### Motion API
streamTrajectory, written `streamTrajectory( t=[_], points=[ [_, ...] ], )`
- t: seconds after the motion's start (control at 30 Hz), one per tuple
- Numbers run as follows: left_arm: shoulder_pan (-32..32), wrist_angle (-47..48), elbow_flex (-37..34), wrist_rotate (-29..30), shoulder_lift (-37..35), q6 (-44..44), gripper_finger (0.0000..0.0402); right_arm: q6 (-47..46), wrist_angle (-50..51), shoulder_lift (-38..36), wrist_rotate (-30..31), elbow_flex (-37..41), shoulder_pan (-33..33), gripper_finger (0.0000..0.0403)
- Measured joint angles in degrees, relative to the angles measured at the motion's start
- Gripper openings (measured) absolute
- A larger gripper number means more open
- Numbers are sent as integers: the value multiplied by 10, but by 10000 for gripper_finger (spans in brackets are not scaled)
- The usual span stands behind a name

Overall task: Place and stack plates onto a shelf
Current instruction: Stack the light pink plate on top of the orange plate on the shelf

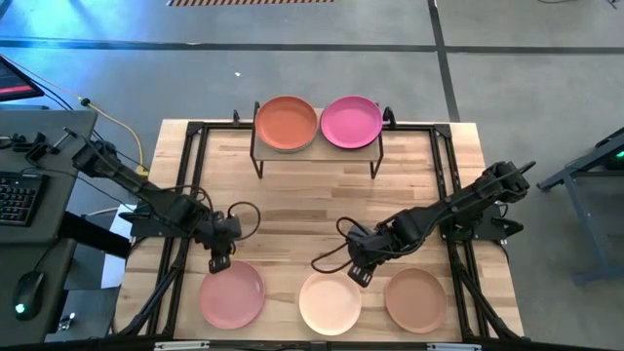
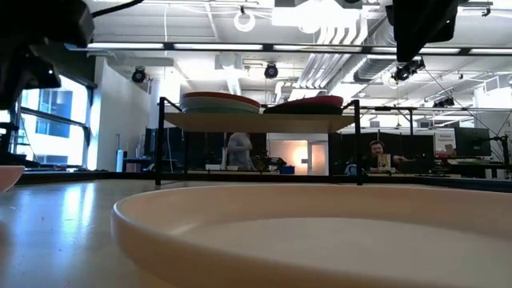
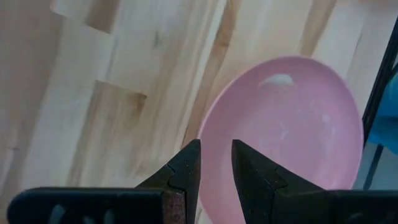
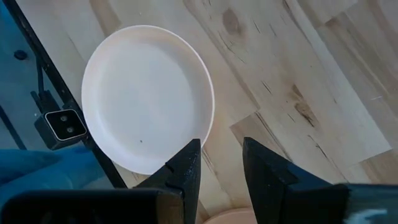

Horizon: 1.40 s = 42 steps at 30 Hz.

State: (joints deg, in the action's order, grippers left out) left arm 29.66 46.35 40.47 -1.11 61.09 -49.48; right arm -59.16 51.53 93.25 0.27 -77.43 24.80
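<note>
The shelf (image 1: 317,146) stands at the far middle of the bench (image 1: 312,205); on its wooden top an orange plate (image 1: 287,122) tops a small stack on the left half, with a paler plate edge showing just beneath it, and a magenta plate (image 1: 351,121) lies on the right half, the two rims almost touching; how many plates lie under each cannot be told. Three plates lie single along the near edge of the bench: a pink plate (image 1: 232,295) on the left, a cream plate (image 1: 330,302) in the middle, a tan-brown plate (image 1: 415,299) on the right, each apart from its neighbour. The left end effector (image 1: 219,261) hangs just above the far rim of the pink plate, fingers (image 3: 186,174) slightly parted with a narrow gap, gripping nothing; the right end effector (image 1: 359,274) hovers over the bench between the cream and tan-brown plates, near the cream plate's far rim, fingers (image 4: 186,171) parted and empty. In the room beyond, people show behind the shelf.
</note>
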Motion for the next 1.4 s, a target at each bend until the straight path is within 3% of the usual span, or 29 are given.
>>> streamTrajectory(
  t=[0.57,1.2,1.4],
  points=[
    [60,-108,-98,-1,12,-46,80,0,0,0,13,0,0,99],
    [87,-116,-98,-2,100,-55,80,-6,-1,0,27,0,0,99],
    [87,-139,-98,-2,135,-55,60,-10,-1,0,28,0,0,99]
  ],
)
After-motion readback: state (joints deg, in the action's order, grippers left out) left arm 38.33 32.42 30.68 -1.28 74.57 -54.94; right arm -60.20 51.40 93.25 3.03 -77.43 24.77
